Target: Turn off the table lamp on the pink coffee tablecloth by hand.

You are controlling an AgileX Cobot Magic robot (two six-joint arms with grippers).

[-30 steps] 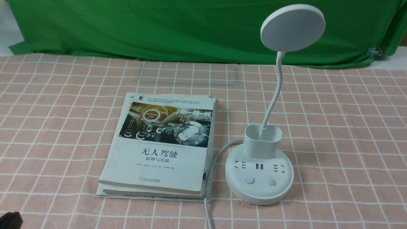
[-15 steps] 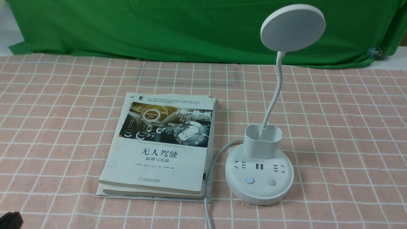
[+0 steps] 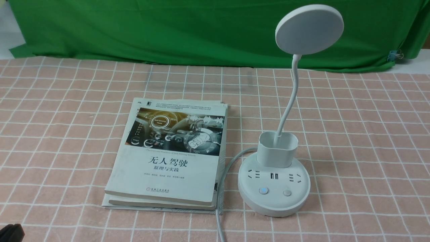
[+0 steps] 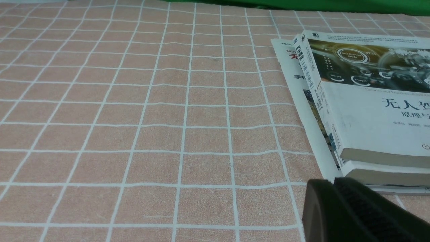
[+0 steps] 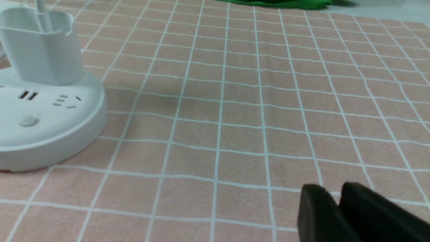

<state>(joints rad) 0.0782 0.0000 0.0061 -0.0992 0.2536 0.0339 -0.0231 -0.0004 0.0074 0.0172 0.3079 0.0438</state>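
The white table lamp point(image 3: 273, 188) stands on the pink coffee tablecloth point(image 3: 369, 134), right of centre, its disc head point(image 3: 309, 29) up on a bent neck. Its round base has two buttons; the left one point(image 3: 263, 191) glows blue, the right one point(image 3: 287, 192) is plain. The right wrist view shows the base point(image 5: 50, 117) and cup point(image 5: 40, 47) apart from my right gripper point(image 5: 331, 191), which is partly open and empty over bare cloth. My left gripper point(image 4: 332, 183) is shut and empty, close to the book stack's near corner; a dark bit of it shows in the front view point(image 3: 10, 232).
A stack of books point(image 3: 171, 154) lies left of the lamp, also in the left wrist view point(image 4: 369, 111). The lamp's grey cable point(image 3: 220, 188) runs between book and base toward the front edge. A plain green cloth point(image 3: 168, 30) hangs behind, with a binder clip point(image 3: 396, 54).
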